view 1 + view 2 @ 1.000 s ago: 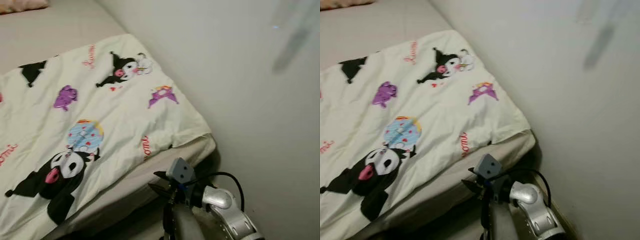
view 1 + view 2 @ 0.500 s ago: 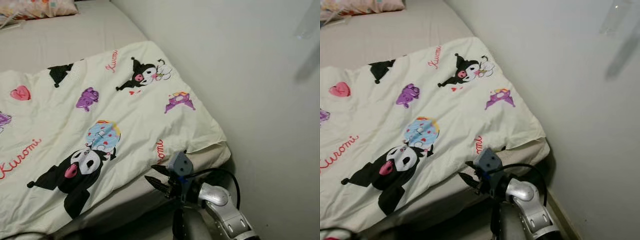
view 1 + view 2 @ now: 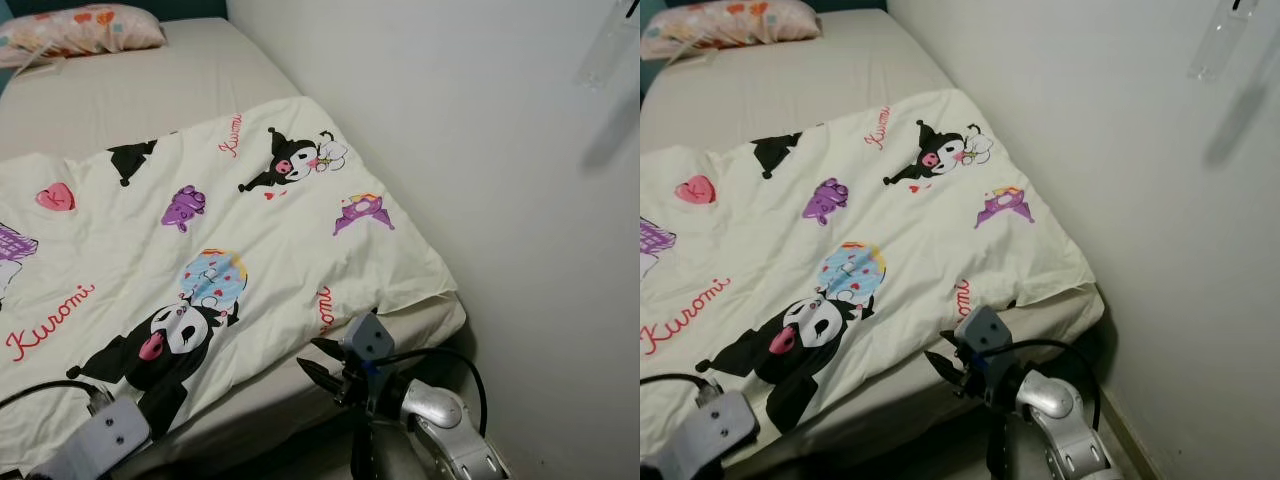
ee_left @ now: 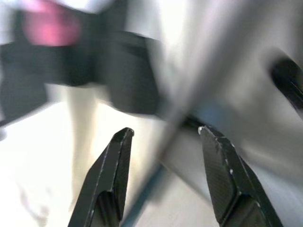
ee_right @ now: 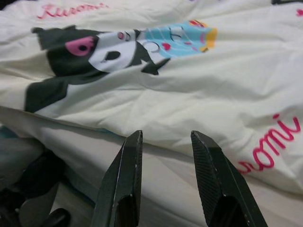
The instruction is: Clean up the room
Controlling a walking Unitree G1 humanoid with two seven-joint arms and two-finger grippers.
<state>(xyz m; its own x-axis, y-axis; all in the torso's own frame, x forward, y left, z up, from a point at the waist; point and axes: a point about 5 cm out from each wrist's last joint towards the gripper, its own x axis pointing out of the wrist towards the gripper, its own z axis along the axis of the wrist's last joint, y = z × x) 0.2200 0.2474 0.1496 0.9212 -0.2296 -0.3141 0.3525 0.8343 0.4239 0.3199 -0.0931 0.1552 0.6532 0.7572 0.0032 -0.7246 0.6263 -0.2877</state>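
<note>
Blanket [image 3: 200, 250] covers the bed [image 3: 160, 85] beside wall [image 3: 480, 150].

Evenly, softly lit head views, sharp across duvet [image 3: 200, 230] and pillow [image 3: 85, 28]. Soft grey shadow streak high on wall [image 3: 615, 130]; dark shade under bed edge [image 3: 270, 440]. Heavily smeared left wrist view, cartoon print reduced to black and pink blots, only fingers [image 4: 111, 175] crisp. Clear, bright right wrist view, dim near floor [image 5: 28, 189].
</note>
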